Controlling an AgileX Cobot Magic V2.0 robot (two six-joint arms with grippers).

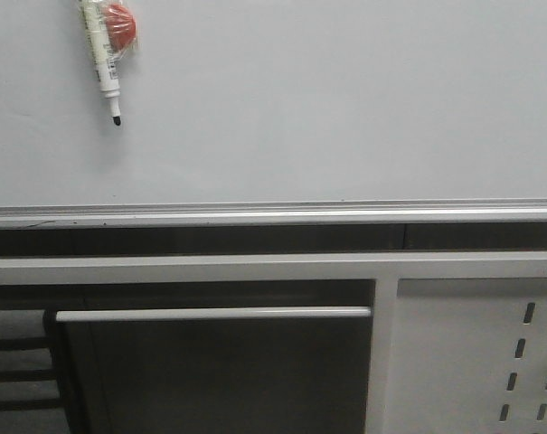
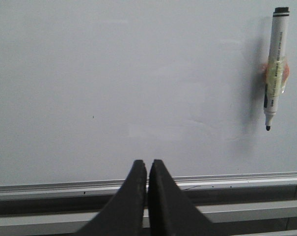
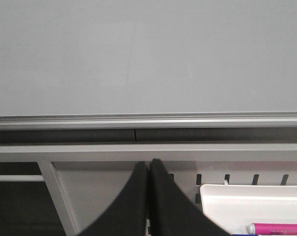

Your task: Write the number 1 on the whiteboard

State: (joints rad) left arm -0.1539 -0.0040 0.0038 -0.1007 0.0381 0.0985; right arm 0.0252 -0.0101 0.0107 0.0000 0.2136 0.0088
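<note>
1. Two end effectors, left (image 2: 147, 169) and right (image 3: 148, 169), have fingers pressed together, holding nothing.
2. No stroke shows on the whiteboard (image 1: 327, 108).
3. Marker (image 1: 101, 54) hangs tip-down on the whiteboard, upper left, above its rail (image 1: 273, 215).

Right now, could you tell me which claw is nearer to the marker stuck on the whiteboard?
Left. The left claw has the marker in its own view, off to one side on the whiteboard. The right claw sees only bare board and a white tray.
</note>
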